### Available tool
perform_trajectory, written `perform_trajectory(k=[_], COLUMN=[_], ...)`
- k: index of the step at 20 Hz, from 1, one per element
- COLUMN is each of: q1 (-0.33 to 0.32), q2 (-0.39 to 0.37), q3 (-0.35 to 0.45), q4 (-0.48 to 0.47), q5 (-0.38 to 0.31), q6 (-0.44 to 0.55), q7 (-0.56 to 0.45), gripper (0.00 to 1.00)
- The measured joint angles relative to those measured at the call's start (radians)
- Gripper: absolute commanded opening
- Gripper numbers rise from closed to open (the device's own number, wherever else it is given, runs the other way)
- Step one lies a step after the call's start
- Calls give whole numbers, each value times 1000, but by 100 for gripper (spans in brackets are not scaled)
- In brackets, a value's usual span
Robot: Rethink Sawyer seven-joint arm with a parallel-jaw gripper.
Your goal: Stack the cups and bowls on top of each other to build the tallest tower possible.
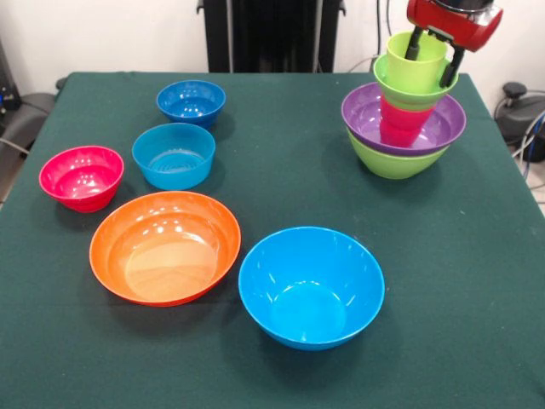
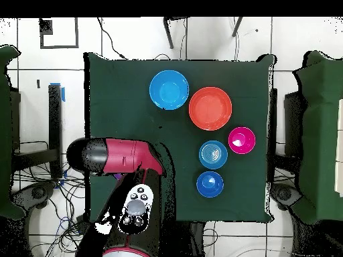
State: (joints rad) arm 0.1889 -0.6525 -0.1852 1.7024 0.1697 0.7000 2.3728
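Note:
The tower stands at the right rear of the table in the front view: a large lime-green bowl (image 1: pixel 393 162), a purple bowl (image 1: pixel 443 128), a red cup (image 1: pixel 400 126), a small lime-green bowl (image 1: pixel 407 92) and a lime-green cup (image 1: pixel 415 58) on top. My gripper (image 1: pixel 428 70) comes down from above, open. One finger (image 1: pixel 413 44) is inside the green cup and the other (image 1: pixel 449 68) is outside its right wall. In the overhead view my arm (image 2: pixel 114 155) hides the tower and the gripper.
On the green table (image 1: pixel 281 153) lie a large light-blue bowl (image 1: pixel 311 285) (image 2: pixel 169 89), a large orange bowl (image 1: pixel 165 247) (image 2: pixel 210 108), a small pink-red bowl (image 1: pixel 82 177) (image 2: pixel 241 140), a small light-blue bowl (image 1: pixel 174 155) (image 2: pixel 213 154) and a small dark-blue bowl (image 1: pixel 191 102) (image 2: pixel 210 183).

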Motion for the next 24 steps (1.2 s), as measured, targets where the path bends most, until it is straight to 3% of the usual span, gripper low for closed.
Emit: perform_trajectory(k=[7,17,24], q1=[0,0,-5], q2=[-32,-111,-135], q3=[0,0,0], q4=[-1,-32,-94], q5=[0,-1,-2], q6=[34,219,290], q7=[0,0,0], gripper=[100,100,100])
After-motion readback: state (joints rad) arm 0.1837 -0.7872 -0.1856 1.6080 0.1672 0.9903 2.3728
